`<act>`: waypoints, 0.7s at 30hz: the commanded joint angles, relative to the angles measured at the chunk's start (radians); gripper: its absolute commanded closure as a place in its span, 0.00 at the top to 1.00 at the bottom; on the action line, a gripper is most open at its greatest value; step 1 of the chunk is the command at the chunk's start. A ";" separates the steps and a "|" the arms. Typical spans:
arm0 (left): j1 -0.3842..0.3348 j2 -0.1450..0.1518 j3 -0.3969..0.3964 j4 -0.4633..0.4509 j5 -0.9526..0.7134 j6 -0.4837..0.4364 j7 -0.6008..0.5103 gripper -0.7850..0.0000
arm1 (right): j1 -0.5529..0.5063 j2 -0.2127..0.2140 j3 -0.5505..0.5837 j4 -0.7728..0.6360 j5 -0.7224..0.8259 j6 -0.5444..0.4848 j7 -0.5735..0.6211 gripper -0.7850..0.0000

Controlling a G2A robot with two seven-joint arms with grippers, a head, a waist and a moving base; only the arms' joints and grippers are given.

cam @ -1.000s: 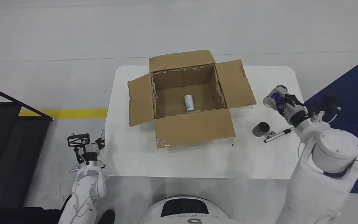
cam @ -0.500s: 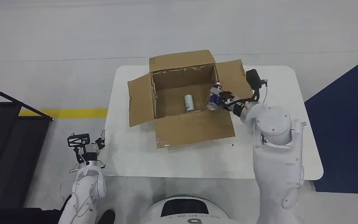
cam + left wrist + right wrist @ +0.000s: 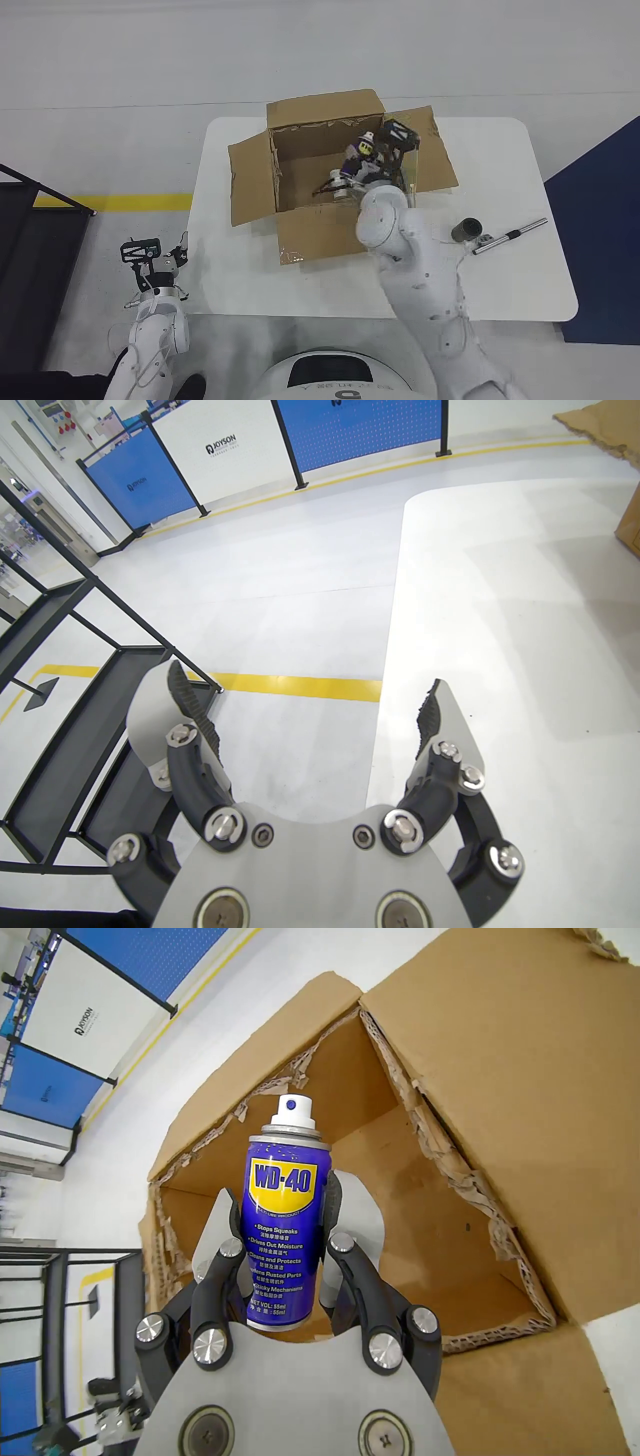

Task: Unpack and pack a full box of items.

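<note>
An open cardboard box (image 3: 300,225) stands at the middle back of the white table (image 3: 500,290), all flaps folded out. My right gripper (image 3: 362,158) hangs over the box's inside, shut on a small blue and yellow spray can (image 3: 358,150). In the right wrist view the can (image 3: 285,1168) stands upright between the fingers (image 3: 334,1200), white nozzle up, with the box (image 3: 500,1078) open behind it. My left gripper (image 3: 152,250) is off the table's front left corner, and its wrist view shows it open (image 3: 305,705) over the floor with nothing in it.
A dark short cylinder (image 3: 465,231) and a thin silver and black rod-like tool (image 3: 510,236) lie on the table right of the box. A black metal rack (image 3: 30,260) stands on the floor to the left. The table's front strip is bare.
My right arm has swung from the table's right edge leftward to above the box, carrying the spray can. The left arm has stayed still.
</note>
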 commanded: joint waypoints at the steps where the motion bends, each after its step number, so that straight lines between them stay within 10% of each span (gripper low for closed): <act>1: 0.000 0.000 0.000 0.000 0.000 0.000 0.000 1.00 | 0.032 -0.008 -0.043 0.092 -0.038 0.018 -0.041 0.00; 3: 0.000 0.000 0.000 0.000 0.000 0.000 0.000 1.00 | 0.060 -0.014 -0.074 0.164 -0.065 0.016 -0.045 0.01; 14: 0.000 0.000 0.000 0.000 0.000 0.000 0.000 1.00 | 0.133 -0.034 -0.135 0.311 -0.177 0.058 -0.013 1.00; 21: 0.000 0.000 0.000 0.000 0.000 0.000 0.000 1.00 | 0.103 -0.039 -0.096 0.206 -0.139 0.083 0.008 1.00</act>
